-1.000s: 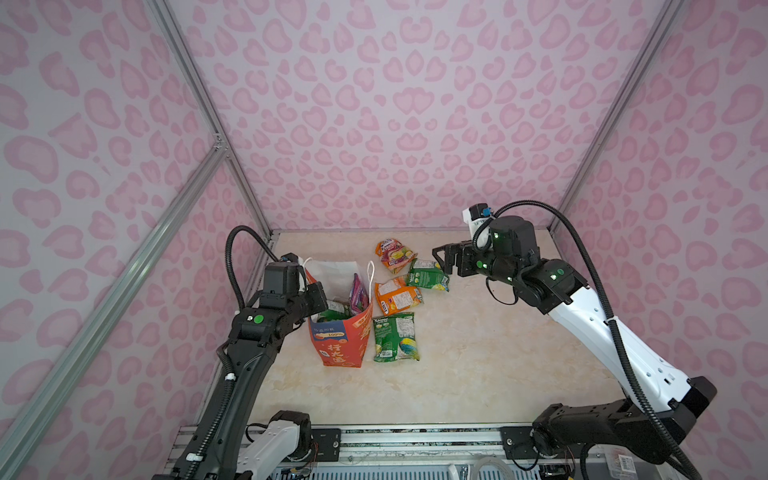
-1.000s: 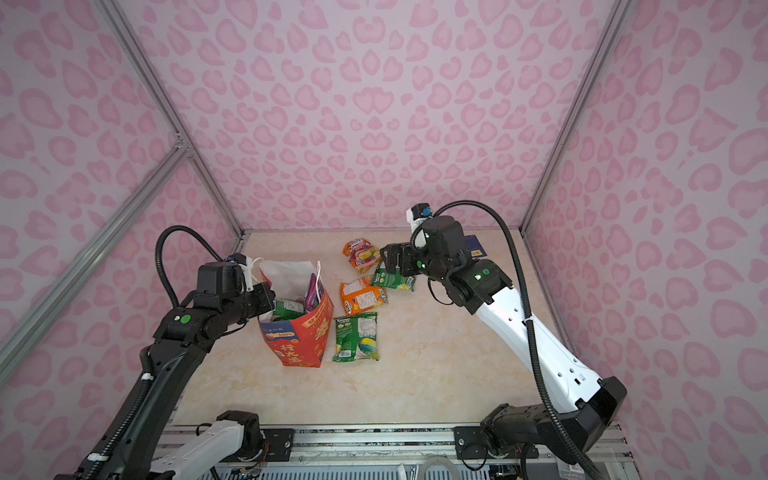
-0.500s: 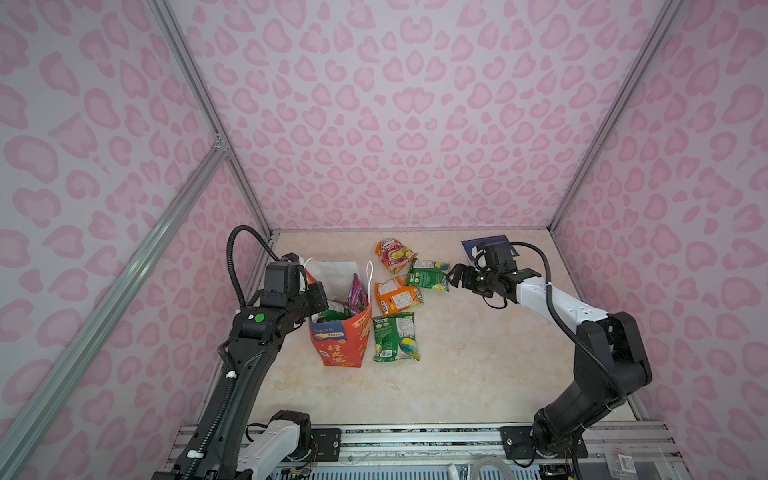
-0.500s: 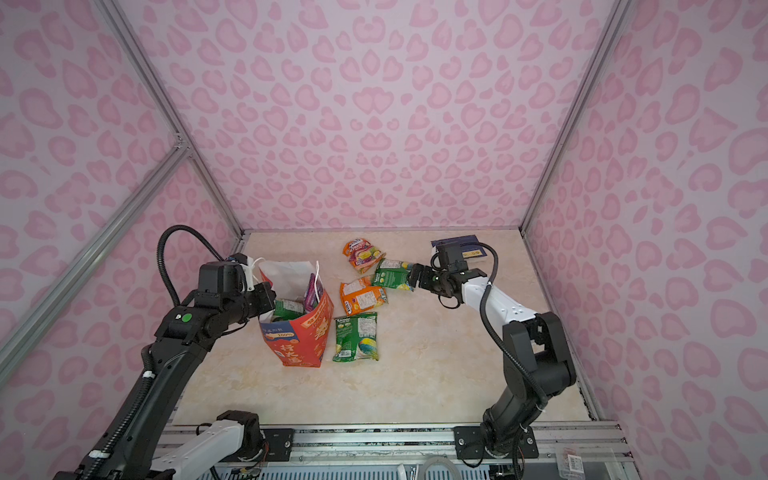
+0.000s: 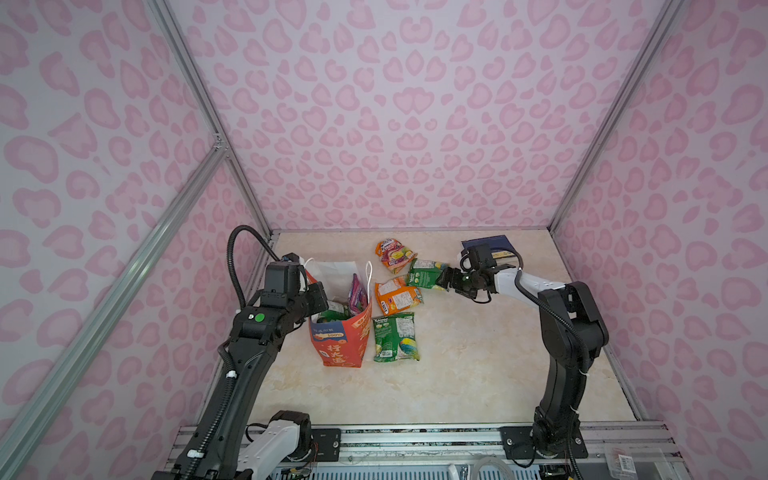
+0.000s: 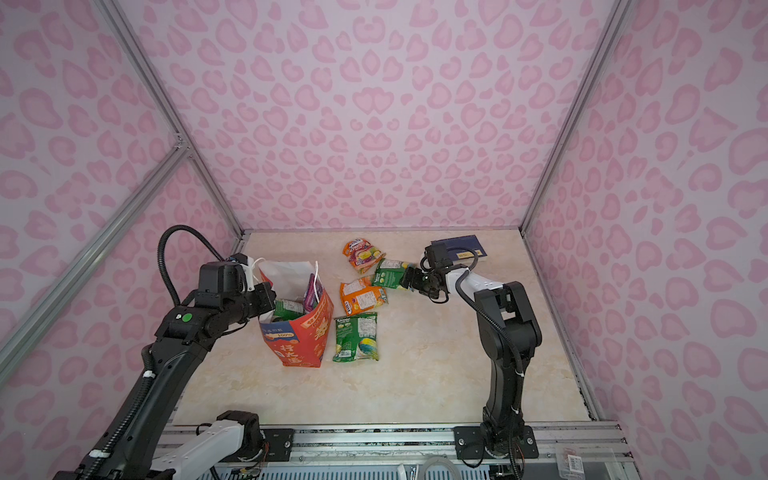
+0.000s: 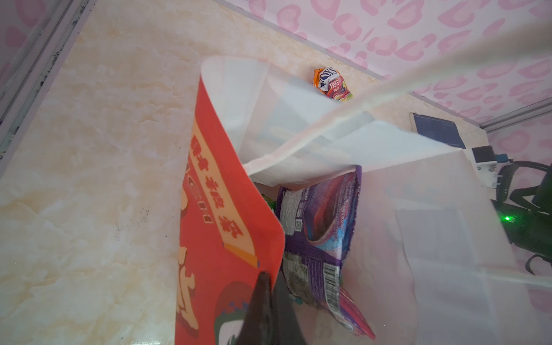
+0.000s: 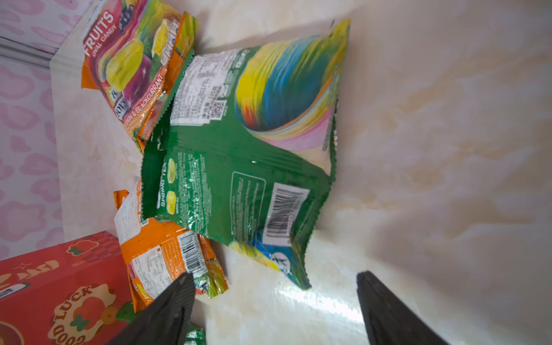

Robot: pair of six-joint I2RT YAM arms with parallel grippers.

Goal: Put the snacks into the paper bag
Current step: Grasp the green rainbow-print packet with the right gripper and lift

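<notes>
The red paper bag (image 5: 340,332) (image 6: 297,336) stands upright at the left with its white inside showing. My left gripper (image 7: 268,283) (image 5: 318,296) is shut on the bag's near rim. A purple snack (image 7: 322,215) and a green one stand inside the bag. My right gripper (image 8: 274,277) (image 5: 446,279) (image 6: 405,277) is open, low over the floor. A corner of a green snack (image 8: 239,167) (image 5: 426,272) reaches just between its fingertips. Two orange snacks (image 5: 397,293) (image 5: 392,253) and another green snack (image 5: 395,336) lie on the floor beside the bag.
A dark blue book (image 5: 490,246) (image 6: 459,245) lies at the back right, just behind the right wrist. Pink patterned walls with metal posts close in the beige floor (image 5: 457,374) on three sides.
The right arm has dropped from high above the snacks to floor level at the green snack's edge, and its jaws have narrowed a little. The left gripper and the bag have not moved.
</notes>
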